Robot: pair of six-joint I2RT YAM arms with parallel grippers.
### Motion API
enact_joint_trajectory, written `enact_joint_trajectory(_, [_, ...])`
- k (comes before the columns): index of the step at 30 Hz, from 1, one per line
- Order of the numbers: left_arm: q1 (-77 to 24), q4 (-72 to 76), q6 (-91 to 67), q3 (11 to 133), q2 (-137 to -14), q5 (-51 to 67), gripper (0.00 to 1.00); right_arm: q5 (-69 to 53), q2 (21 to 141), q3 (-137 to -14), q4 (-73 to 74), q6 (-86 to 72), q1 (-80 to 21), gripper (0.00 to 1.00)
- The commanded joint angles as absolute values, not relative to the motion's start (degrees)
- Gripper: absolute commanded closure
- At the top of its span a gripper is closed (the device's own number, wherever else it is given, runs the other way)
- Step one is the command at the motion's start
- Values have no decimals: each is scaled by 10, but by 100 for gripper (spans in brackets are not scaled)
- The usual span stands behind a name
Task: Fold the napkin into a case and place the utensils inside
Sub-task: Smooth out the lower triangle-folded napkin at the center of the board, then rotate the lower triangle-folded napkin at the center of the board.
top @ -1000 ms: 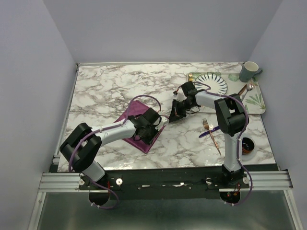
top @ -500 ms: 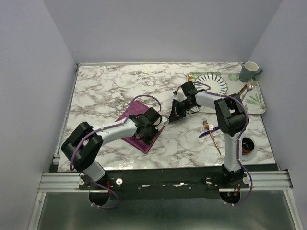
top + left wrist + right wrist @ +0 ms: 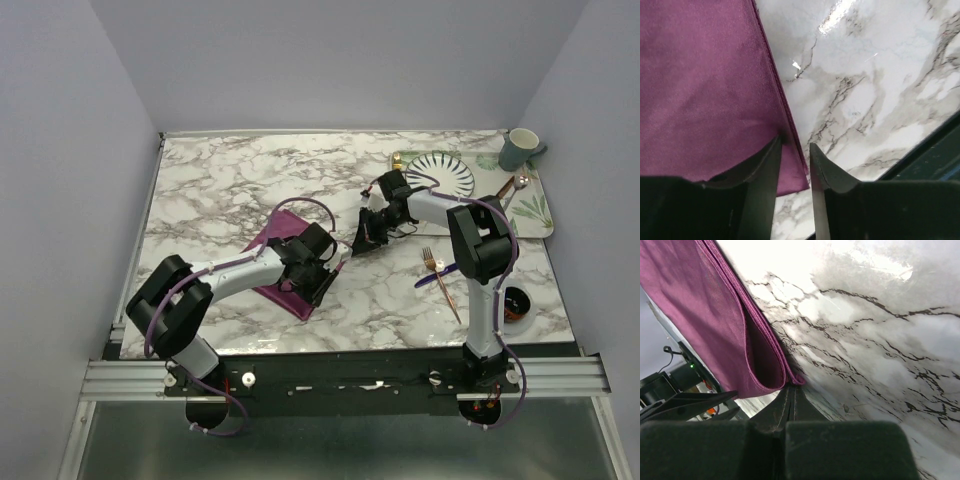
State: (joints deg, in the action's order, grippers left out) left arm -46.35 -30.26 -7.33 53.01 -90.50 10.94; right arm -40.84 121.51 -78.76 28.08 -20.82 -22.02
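Showing the fold in progress: the napkin (image 3: 284, 231) is lying partly folded on the marble table (image 3: 220, 190), left of centre, with its doubled layers showing in both wrist views. The right gripper (image 3: 792, 388) is pinching one corner of the napkin with its fingers pressed together. That corner is riding just off the marble, so the layers beside it are gaping into a loop. The left gripper (image 3: 795, 162) is sitting narrowly parted astride the hemmed edge near another corner, one finger over the purple fabric and the other over bare marble; as far as its wrist view shows, it is clamping nothing. The fork (image 3: 452, 300) and knife (image 3: 428, 281) are lying crossed on the table well to the right, apart from the napkin. Judging by its sheen and drape, the napkin is handling as a light, limp, slippery sheet, likely to be sliding on the polished marble and letting stacked layers creep apart. It is probably best taken at a corner or along the stitched hem, where all layers can be pinched at once, while the other gripper is pinning the body flat.
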Motion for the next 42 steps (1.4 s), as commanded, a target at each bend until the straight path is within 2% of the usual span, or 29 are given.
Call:
enact_joint_trajectory(1, [-418, -277, -85, 518, -815, 197, 53, -390, 1214, -792, 277, -184, -219, 93])
enact_joint_trajectory(5, [-328, -252, -81, 507, -745, 285, 35, -410, 1198, -793, 287, -178, -220, 79])
enact_joint_trajectory(7, [-257, -248, -77, 508, -723, 323, 30, -422, 1180, -791, 290, -176, -219, 74])
enact_joint_trajectory(8, [-234, -246, -71, 510, -720, 369, 29, -424, 1174, -790, 296, -171, -220, 66])
enact_joint_trajectory(11, [-150, -250, -59, 511, -724, 449, 30, -426, 1154, -790, 320, -152, -219, 54])
enact_joint_trajectory(13, [-101, -251, -54, 508, -740, 477, 30, -419, 1146, -791, 334, -129, -219, 50])
enact_joint_trajectory(17, [-47, -251, -52, 505, -781, 523, 35, -422, 1139, -790, 361, -112, -219, 36])
enact_joint_trajectory(22, [-14, -219, -62, 488, -823, 563, 39, -443, 1174, -803, 340, -168, -219, 33])
enact_joint_trajectory(27, [22, -225, -66, 490, -863, 579, 43, -438, 1220, -823, 316, -199, -218, 40])
enact_joint_trajectory(31, [39, -228, -69, 486, -882, 577, 44, -446, 1250, -832, 310, -215, -219, 50])
enact_joint_trajectory(34, [48, -220, -77, 482, -889, 579, 44, -437, 1263, -844, 307, -216, -218, 69])
enact_joint_trajectory(35, [51, -215, -81, 480, -889, 582, 44, -435, 1265, -847, 306, -216, -218, 82])
enact_joint_trajectory(38, [56, -195, -98, 466, -888, 589, 46, -421, 1276, -870, 306, -205, -218, 99])
enact_joint_trajectory(42, [58, -173, -121, 451, -891, 600, 48, -382, 1289, -913, 309, -158, -217, 99])
